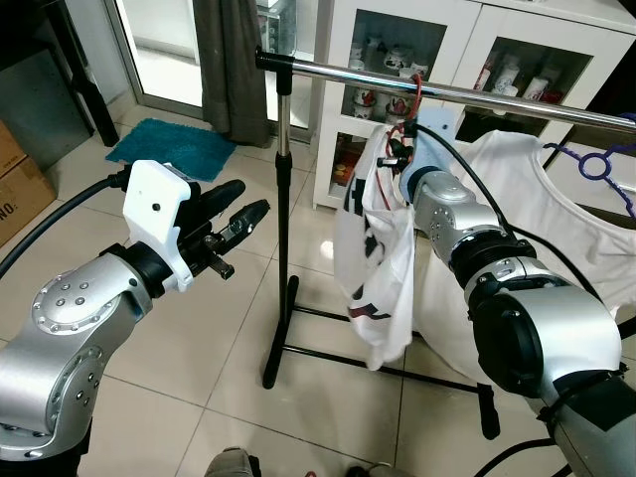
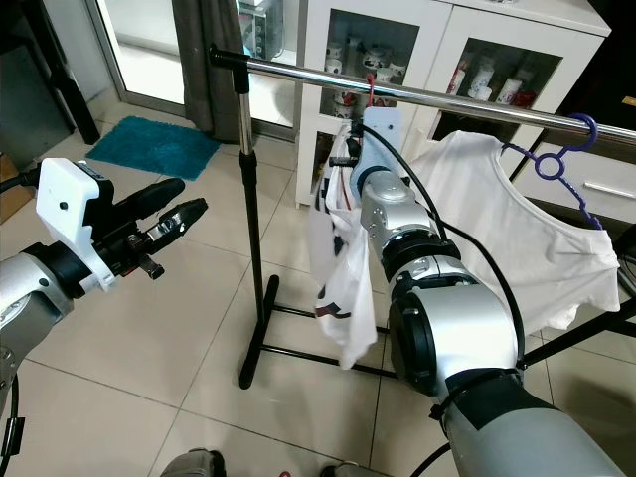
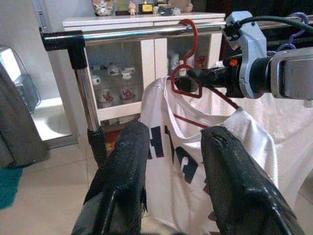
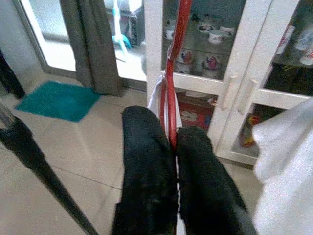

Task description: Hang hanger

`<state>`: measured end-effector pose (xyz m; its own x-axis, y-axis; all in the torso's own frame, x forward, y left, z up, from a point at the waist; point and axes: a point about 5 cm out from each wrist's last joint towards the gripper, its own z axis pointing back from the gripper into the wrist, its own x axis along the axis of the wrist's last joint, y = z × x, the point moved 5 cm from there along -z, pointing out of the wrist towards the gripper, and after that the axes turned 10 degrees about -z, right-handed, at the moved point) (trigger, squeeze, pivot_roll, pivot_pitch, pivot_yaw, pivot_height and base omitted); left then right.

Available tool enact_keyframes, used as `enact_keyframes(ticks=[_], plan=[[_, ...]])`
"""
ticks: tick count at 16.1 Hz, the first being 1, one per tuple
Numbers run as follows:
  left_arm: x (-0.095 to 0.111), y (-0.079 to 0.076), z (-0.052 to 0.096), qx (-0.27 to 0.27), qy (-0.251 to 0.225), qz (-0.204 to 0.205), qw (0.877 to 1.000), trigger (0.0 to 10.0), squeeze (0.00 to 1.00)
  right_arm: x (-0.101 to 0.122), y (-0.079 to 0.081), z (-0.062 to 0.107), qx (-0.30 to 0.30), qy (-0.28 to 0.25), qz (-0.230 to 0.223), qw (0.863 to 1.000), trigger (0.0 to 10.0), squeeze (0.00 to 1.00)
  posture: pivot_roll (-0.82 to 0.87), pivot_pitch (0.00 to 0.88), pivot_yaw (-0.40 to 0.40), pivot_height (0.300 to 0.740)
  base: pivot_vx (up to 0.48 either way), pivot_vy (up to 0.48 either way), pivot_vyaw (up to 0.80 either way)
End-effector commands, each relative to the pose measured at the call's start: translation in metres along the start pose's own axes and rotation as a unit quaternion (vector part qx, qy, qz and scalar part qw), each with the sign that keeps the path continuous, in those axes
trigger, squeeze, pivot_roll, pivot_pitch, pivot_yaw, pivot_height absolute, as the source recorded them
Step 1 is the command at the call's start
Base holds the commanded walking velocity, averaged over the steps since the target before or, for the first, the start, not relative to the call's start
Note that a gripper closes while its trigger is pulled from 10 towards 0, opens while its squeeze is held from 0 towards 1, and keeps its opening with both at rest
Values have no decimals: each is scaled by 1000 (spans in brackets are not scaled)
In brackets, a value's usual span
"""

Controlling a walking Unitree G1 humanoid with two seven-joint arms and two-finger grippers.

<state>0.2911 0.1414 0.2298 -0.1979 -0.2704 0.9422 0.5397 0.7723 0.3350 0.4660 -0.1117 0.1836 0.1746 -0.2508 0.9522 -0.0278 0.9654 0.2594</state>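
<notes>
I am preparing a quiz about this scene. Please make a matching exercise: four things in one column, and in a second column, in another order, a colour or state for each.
Things:
1. red hanger
2. purple hanger
3. left gripper
4. mat

Descriptions:
A. teal, on the floor
B. open, holding nothing
C. pinched by the right gripper, hook over the rail
D. carries a plain white shirt

Pairs: 1-C, 2-D, 3-B, 4-A
</notes>
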Motion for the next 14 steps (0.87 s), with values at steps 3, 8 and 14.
enact_keyframes(ticks=[3,8,14], plan=[[-6,-1,-5,0,17,-12,1000,10000,0,26,5,1,49,-55,38,997,10000,1000,91,85,-45,740,0,0,0],[-31,14,-7,69,48,20,996,10000,0,36,4,23,145,-126,-52,980,10000,1000,46,4,-15,740,0,0,0],[-65,-3,-18,124,66,68,988,10000,0,-15,-32,109,109,-148,-71,980,10000,0,-60,0,10,740,0,-114,0]])
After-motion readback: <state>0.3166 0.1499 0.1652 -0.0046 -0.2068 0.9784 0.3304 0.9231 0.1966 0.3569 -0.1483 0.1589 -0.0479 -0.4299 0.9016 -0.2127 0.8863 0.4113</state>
